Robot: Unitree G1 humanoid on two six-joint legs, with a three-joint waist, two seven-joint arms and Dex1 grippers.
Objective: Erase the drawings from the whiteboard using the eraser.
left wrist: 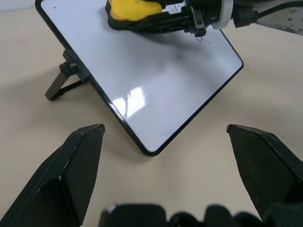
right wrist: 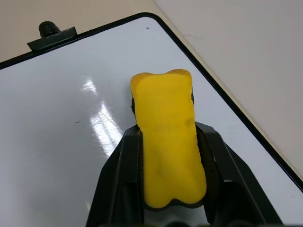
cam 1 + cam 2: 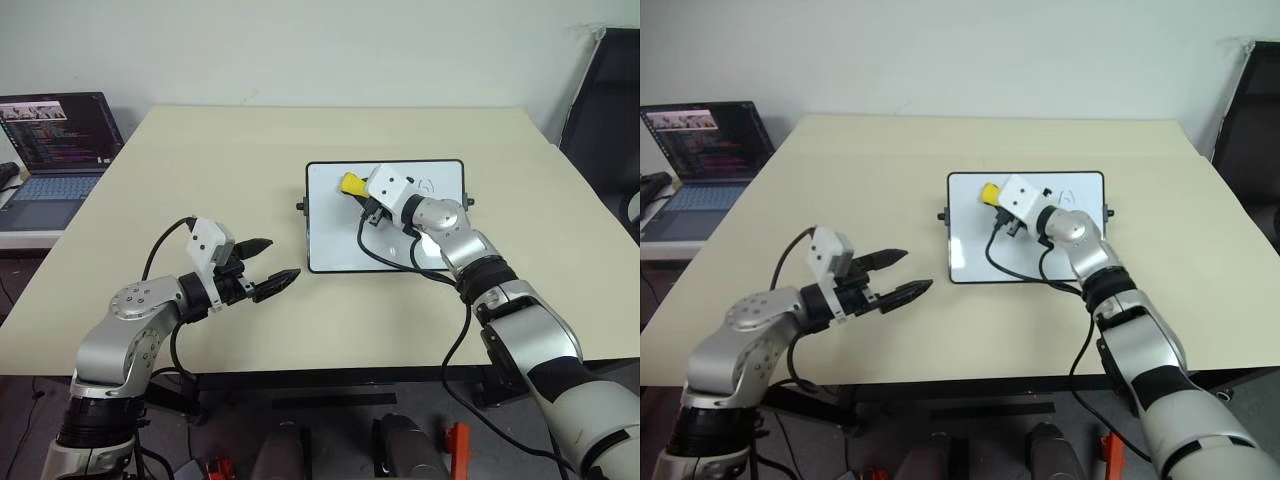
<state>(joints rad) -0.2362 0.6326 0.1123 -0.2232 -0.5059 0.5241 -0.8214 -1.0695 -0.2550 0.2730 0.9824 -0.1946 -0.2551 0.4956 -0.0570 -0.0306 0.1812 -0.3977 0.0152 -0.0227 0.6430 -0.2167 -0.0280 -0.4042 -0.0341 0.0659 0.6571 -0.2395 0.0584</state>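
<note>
I have the right gripper clamped on the yellow eraser over the whiteboard's upper part on the table, while my left gripper hovers beside it, fingers apart.

— Item one? Beige table, rectangular, pale matte top, dark edge along the near side.
— Item two? Open laptop, left of the table on a lower surface, screen lit with lines of code, grey keyboard.
— Anything else? Black screen, far right, beside the table's corner. Plain white wall behind.
</note>
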